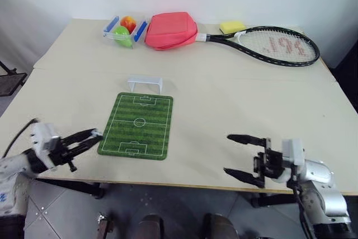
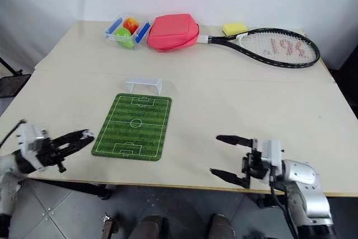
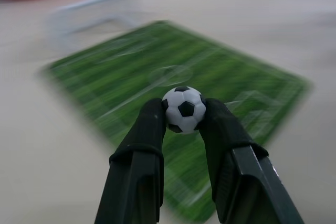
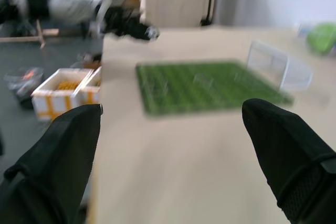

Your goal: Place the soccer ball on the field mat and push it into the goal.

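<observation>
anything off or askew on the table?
Nothing stands out. The field mat lies flat, the goal stands upright just past its far end, and the soccer ball is pinched in the left gripper near the mat's edge.

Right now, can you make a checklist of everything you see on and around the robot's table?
Surface: pale beige table, two tops butted together.
Job's things: soccer ball pinched between the left gripper's fingertips, beside the near left corner of the field mat; mat lies flat; goal stands upright just beyond its far end.
Clutter: clear tub with blue handles holding a green and an orange-red ball, pink pouch, yellow sponge, tennis racket, all along the far edge.
Grippers: left gripper shut on the ball; right gripper open, holding nothing, at the near edge.
Cables: one dark cable by the left arm.
Surroundings: white wall, grey tiled floor, boxes on the floor.
</observation>
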Motion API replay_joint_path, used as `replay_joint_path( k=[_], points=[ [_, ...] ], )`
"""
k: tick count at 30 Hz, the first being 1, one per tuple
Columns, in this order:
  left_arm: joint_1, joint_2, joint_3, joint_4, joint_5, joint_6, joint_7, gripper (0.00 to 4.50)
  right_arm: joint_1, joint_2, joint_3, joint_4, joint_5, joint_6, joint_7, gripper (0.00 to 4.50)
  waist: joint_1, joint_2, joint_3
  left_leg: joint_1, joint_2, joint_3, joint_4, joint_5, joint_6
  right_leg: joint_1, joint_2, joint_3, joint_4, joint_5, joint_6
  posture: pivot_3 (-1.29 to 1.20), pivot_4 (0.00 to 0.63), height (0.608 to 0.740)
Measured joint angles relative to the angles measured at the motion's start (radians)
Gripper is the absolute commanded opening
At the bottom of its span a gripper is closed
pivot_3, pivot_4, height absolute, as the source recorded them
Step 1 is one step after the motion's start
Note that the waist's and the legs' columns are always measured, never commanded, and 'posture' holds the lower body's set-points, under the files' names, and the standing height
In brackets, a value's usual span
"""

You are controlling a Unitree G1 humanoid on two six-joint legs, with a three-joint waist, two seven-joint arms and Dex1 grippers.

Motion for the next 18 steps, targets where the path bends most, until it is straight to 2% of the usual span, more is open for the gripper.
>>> replay_joint_path(
  k=[4, 9, 18],
  points=[
    [-0.109, -0.002, -0.141, 0.075, 0.080, -0.030, -0.074, 0.82, 0.023, -0.005, -0.021, 0.050, -0.003, -0.053, 0.051, 4.50, -0.019, 0.000, 0.000, 0.002, 0.001, 0.003, -0.001, 0.000, 0.000, 0.000, 0.001, 0.003, 0.000, 0.000, 0.000, 0.00, 0.150, 0.740],
    [-0.196, -0.040, -0.219, 0.222, 0.161, -0.119, -0.108, 0.82, 0.059, -0.002, -0.023, 0.039, -0.007, -0.079, 0.043, 4.50, -0.022, 0.000, 0.000, 0.002, 0.002, 0.004, 0.000, 0.000, 0.000, 0.000, 0.001, 0.003, 0.001, 0.000, 0.000, 0.00, 0.150, 0.740],
    [-0.229, -0.050, -0.235, 0.303, 0.192, -0.177, -0.154, 0.82, 0.088, 0.010, -0.016, -0.050, -0.017, -0.086, -0.039, 4.50, -0.021, 0.000, 0.000, 0.002, 0.002, 0.004, 0.001, 0.000, 0.000, 0.000, 0.001, 0.004, 0.001, 0.000, 0.001, 0.00, 0.150, 0.740]
  ],
)
